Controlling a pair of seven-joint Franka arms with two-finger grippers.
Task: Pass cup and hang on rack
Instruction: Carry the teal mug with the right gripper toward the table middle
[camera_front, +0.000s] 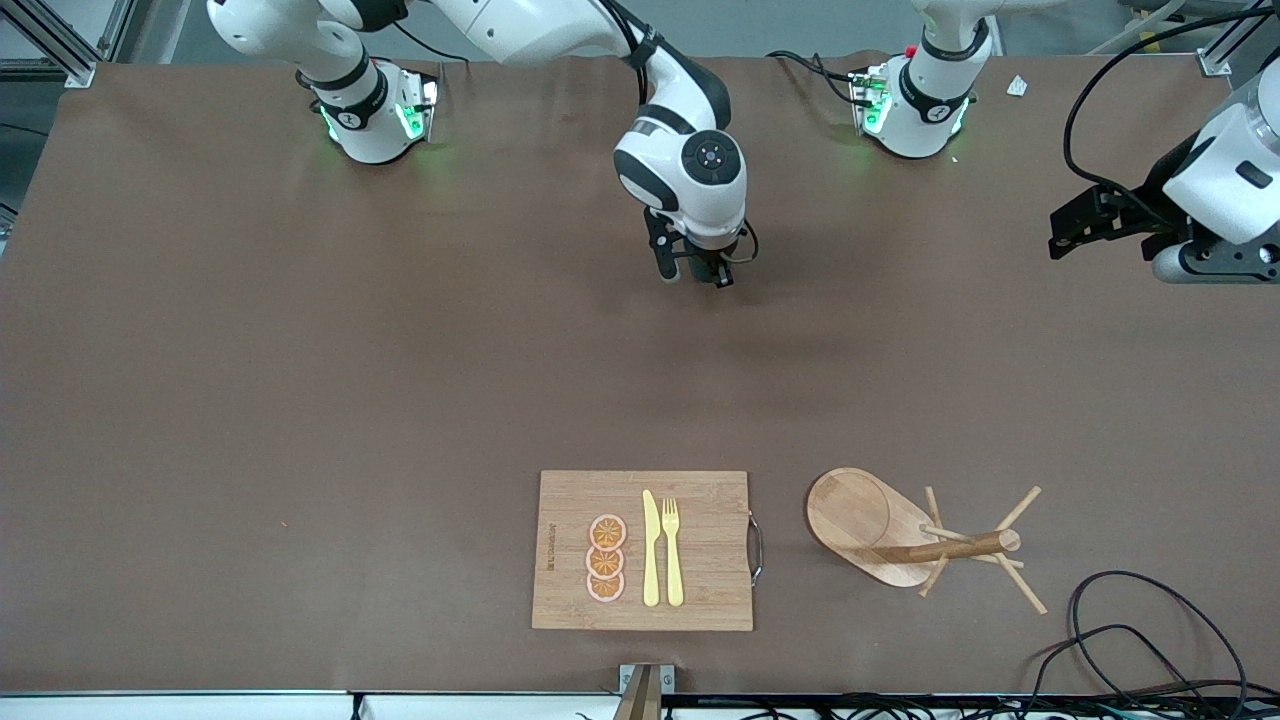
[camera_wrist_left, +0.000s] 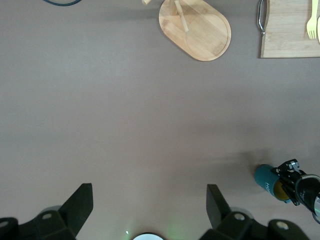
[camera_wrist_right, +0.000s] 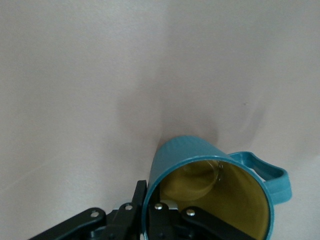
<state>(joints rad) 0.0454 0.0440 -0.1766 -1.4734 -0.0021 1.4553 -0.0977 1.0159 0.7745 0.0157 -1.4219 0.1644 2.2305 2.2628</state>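
The cup (camera_wrist_right: 195, 162) is dark teal with a mustard-yellow inside and a side handle. My right gripper (camera_wrist_right: 150, 200) is shut on its rim, one finger inside and one outside. In the front view the right gripper (camera_front: 700, 268) is over the middle of the table and its hand hides most of the cup. The left wrist view shows the cup (camera_wrist_left: 265, 181) tilted in that gripper. The rack (camera_front: 905, 535), a light wooden mug tree, stands near the front camera's edge; it also shows in the left wrist view (camera_wrist_left: 200, 30). My left gripper (camera_front: 1065, 235) is open, empty and raised at its own end of the table (camera_wrist_left: 150, 205).
A bamboo cutting board (camera_front: 700, 490) with a yellow knife, a yellow fork and orange slices lies beside the rack, toward the right arm's end. Black cables (camera_front: 1130, 640) loop on the table nearer to the front camera than the rack.
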